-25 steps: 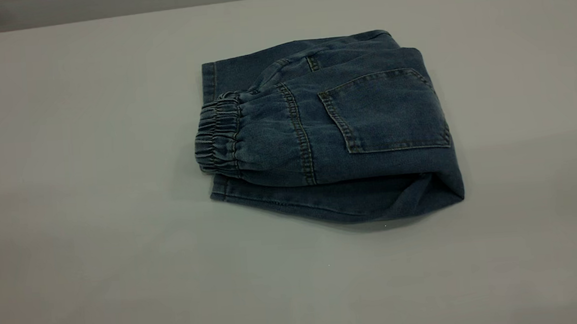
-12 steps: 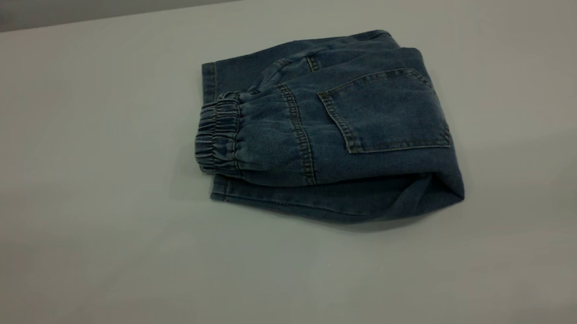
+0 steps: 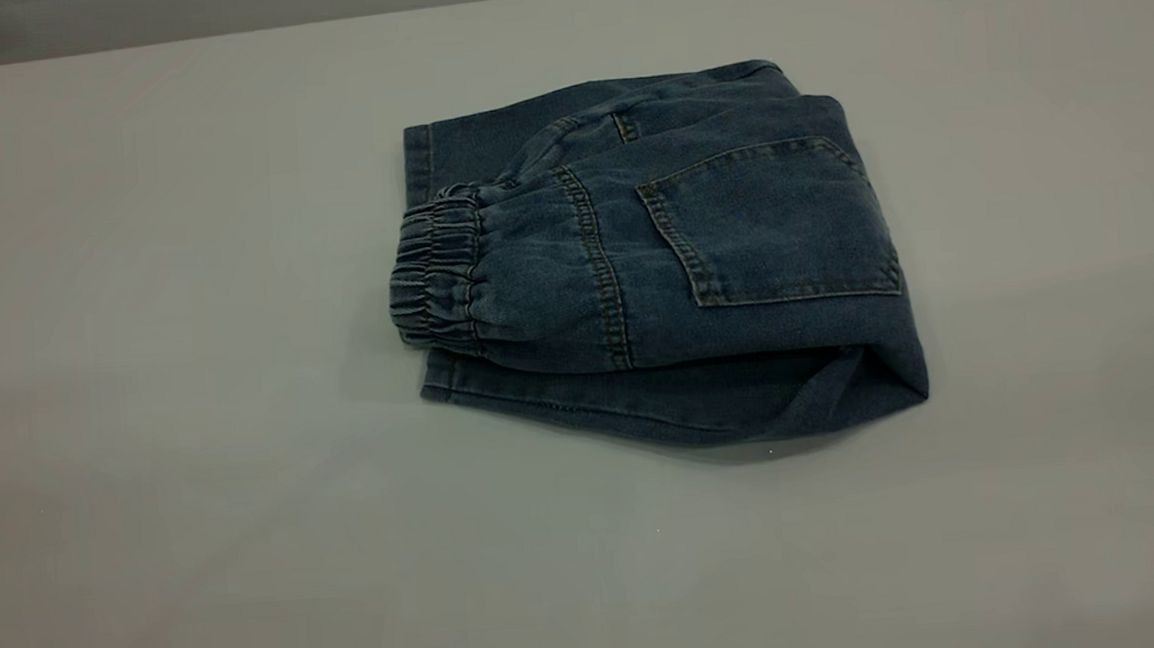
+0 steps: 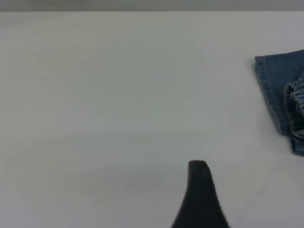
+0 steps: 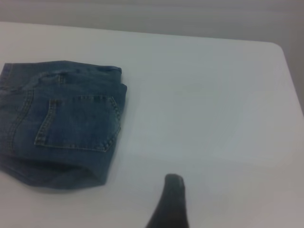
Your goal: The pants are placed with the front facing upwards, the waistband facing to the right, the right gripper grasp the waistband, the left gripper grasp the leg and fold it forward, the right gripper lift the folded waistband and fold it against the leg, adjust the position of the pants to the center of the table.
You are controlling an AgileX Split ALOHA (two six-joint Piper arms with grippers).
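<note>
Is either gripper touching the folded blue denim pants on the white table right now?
No: the exterior view shows the folded blue denim pants lying alone on the white table, with no gripper on them.

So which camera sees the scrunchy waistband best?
The exterior view: the whole gathered waistband shows, folded over on the pants. The left wrist view catches only its edge; the right wrist view shows none.

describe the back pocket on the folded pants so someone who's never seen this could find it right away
On the large plain white table lies one bundle, the small folded blue denim pants. On its top layer, toward the end away from the gathered elastic waistband, sits the square denim back pocket. It is the only flat patch outlined all round in orange-tan stitching.
</note>
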